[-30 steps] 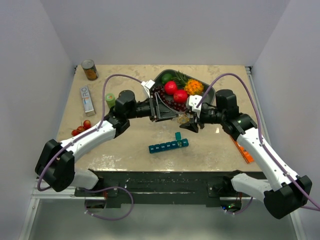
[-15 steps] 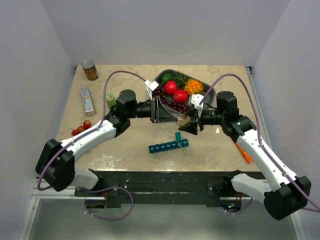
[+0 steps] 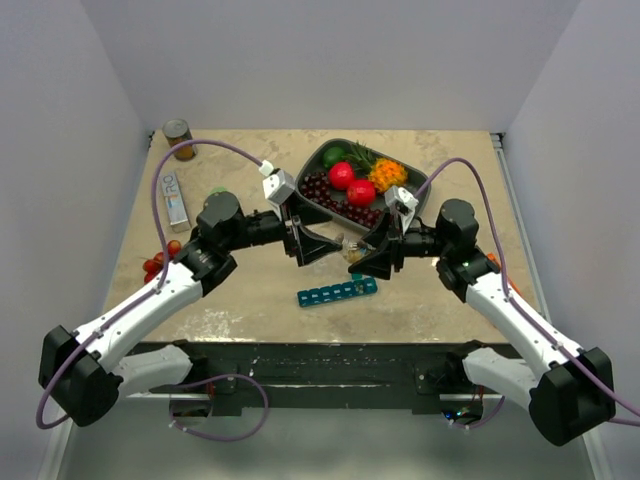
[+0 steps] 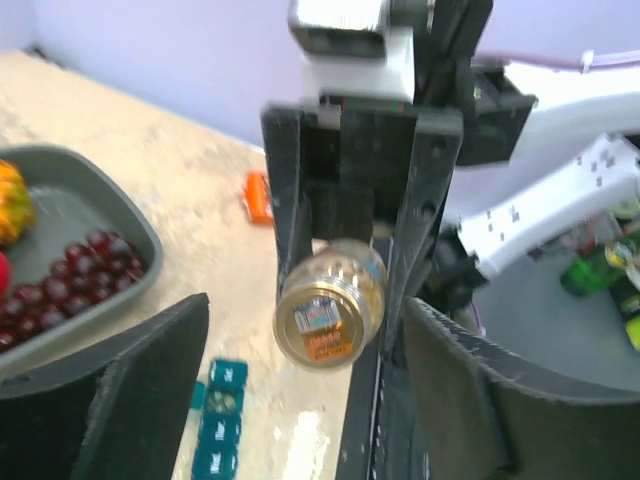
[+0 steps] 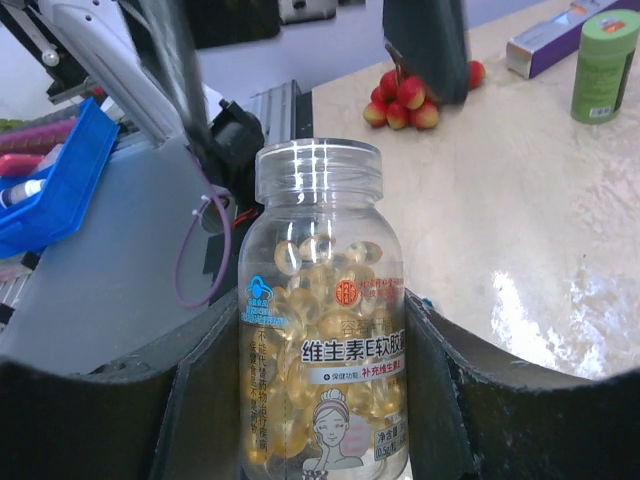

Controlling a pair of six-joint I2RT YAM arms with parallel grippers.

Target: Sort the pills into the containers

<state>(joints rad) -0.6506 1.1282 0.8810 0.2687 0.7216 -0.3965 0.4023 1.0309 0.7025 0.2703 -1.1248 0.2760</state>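
One table [image 3: 250, 300]: beige top; both grippers hang over its middle, tips facing each other.
Fruit tray [image 4: 120, 215]: grey, just behind the grippers; dark red cherries [image 4: 60, 290] lie inside.
Left gripper [image 4: 305, 340]: fingers wide apart with nothing between them; the bottle's round end is just in front of its tips.
Right gripper [image 5: 322, 410]: closed on the pill bottle [image 5: 320, 300], one finger on each side of the lower half; the neck points away from its wrist, toward the left gripper.
Pill organiser [image 3: 337, 292]: teal strip flat on the table, below both grippers, on the side of the near edge and apart from the tray.
Pills [image 5: 300, 265]: clear yellow capsules inside the bottle, reaching nearly to its shoulder.
Label writing: "维生素E软胶" in dark letters; above it a red round seal, below it a drawn woman's face; the smaller lines are too small to read.
Round end: golden, its print is blurred.
Beyond the right gripper: green bottle [image 5: 605, 65] and red fruit bunch [image 5: 405, 100] on the table.
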